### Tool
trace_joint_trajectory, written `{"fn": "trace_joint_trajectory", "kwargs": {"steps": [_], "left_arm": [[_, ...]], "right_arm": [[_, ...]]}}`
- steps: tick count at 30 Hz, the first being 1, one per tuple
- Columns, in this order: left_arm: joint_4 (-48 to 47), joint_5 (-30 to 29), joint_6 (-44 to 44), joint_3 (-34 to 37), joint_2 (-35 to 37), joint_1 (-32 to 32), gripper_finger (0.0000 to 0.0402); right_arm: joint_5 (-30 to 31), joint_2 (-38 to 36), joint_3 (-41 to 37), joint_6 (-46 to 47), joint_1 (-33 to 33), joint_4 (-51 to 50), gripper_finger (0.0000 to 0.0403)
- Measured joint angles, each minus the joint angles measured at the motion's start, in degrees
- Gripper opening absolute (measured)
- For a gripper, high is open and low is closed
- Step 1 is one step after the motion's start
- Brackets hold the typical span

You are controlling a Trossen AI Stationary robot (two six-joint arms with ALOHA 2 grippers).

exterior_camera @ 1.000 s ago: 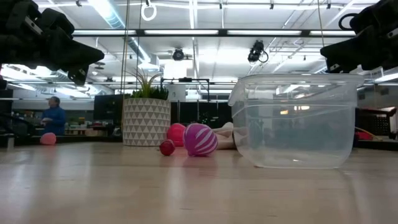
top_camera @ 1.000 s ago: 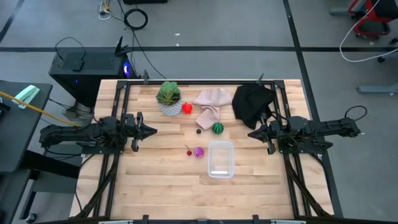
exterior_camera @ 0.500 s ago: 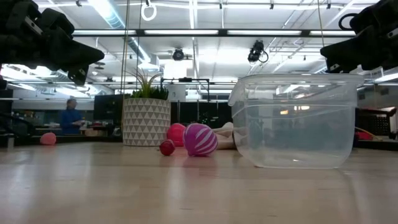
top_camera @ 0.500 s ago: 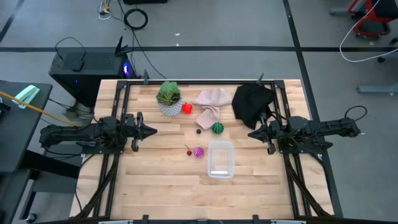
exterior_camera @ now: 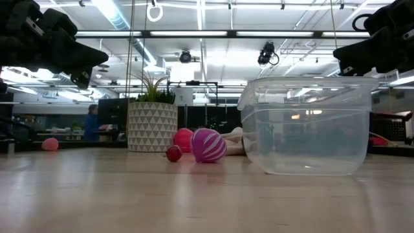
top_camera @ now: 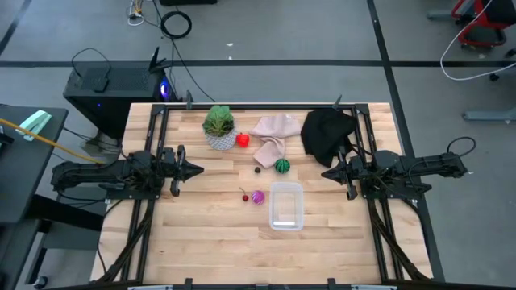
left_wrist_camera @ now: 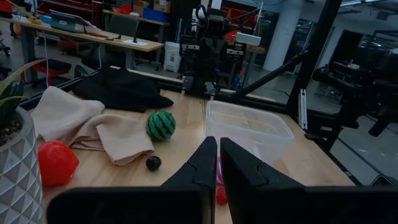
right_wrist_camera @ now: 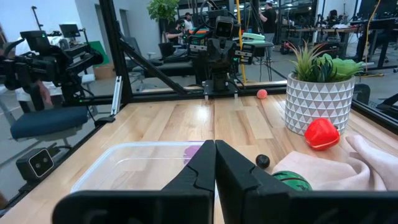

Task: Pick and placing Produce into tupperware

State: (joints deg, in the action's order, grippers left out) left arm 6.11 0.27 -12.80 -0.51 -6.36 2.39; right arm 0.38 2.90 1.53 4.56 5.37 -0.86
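Tupperware (top_camera: 286, 205) empty, people in low and right wrist views

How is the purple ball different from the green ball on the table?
The purple ball has pale stripes, while the green ball has dark, melon-like stripes. The purple ball lies close beside the clear container, with a tiny red piece next to it; the green ball sits farther back, against the beige cloth. Both are small, round, striped toys resting on the wooden table, neither yet in the container.

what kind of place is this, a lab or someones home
Most likely a robotics lab or workshop, not a home: a wooden table framed in black rails, ceiling strip lights over an open hall, and more workbenches with equipment behind.
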Motion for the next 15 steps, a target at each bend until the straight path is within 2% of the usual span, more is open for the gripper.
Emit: {"fn": "trace_joint_trajectory", "kwargs": {"steps": [9, 15], "left_arm": [[0.66, 0.01, -0.02, 0.01, -0.01, 0.01, 0.0036], [0.85, -0.01, 1.49, -0.01, 0.01, 0.01, 0.0029]], "right_arm": [[0.28, 0.0, 0.0, -0.2, 0.0, 0.01, 0.0014], [0.48, 0.04, -0.01, -0.25, 0.0, 0.02, 0.0014]]}}
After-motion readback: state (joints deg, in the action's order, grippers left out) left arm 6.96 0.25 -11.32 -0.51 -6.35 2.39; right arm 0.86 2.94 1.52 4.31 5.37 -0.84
